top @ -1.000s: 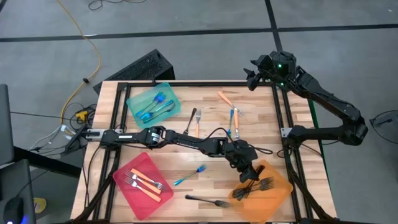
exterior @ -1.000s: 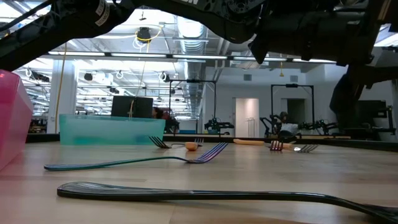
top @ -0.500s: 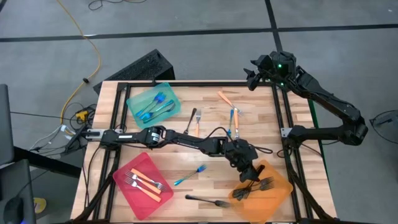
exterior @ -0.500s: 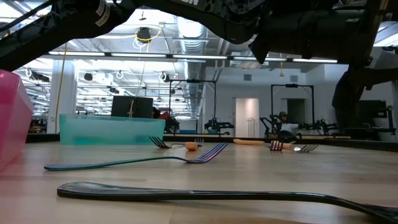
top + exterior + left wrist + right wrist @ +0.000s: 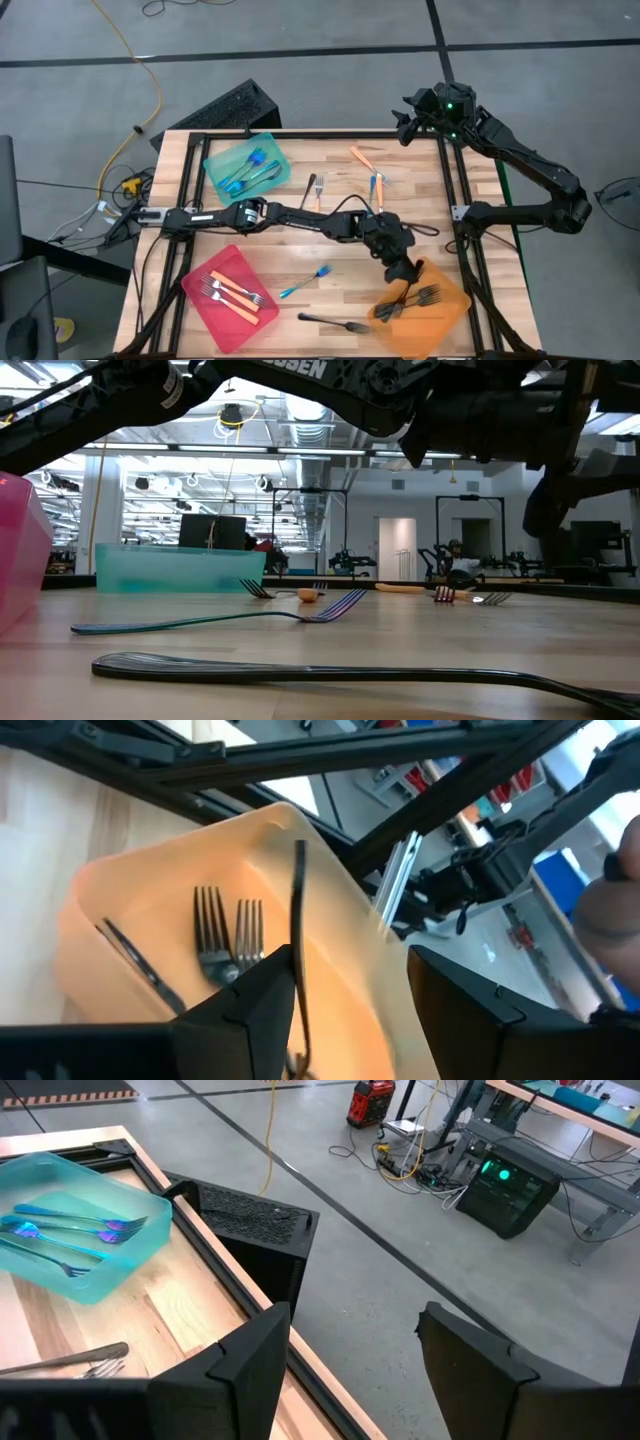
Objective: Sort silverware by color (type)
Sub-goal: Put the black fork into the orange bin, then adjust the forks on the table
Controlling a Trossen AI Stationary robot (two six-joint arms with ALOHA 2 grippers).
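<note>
The left end effector (image 5: 404, 275) hangs open over the orange tray (image 5: 455, 300), where black forks (image 5: 418, 297) lie; one black fork (image 5: 298, 910) stands against the tray wall and may topple out. The right end effector (image 5: 404, 118), open, waits at the table's (image 5: 330, 230) far corner.

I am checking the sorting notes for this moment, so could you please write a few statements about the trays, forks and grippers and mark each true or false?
1. The left gripper is above the translucent orange plastic tray, fingers open. True.
2. The translucent red plastic tray holds black forks. False: it holds orange-handled forks; the black forks lie in the orange tray.
3. A slim all-black fork lies loose on the wooden table between the red and orange trays. True.
4. The translucent teal plastic tray is empty. False: blue-handled forks lie in it.
5. The right gripper holds a fork. False: it waits open at the table's far right corner.
</note>
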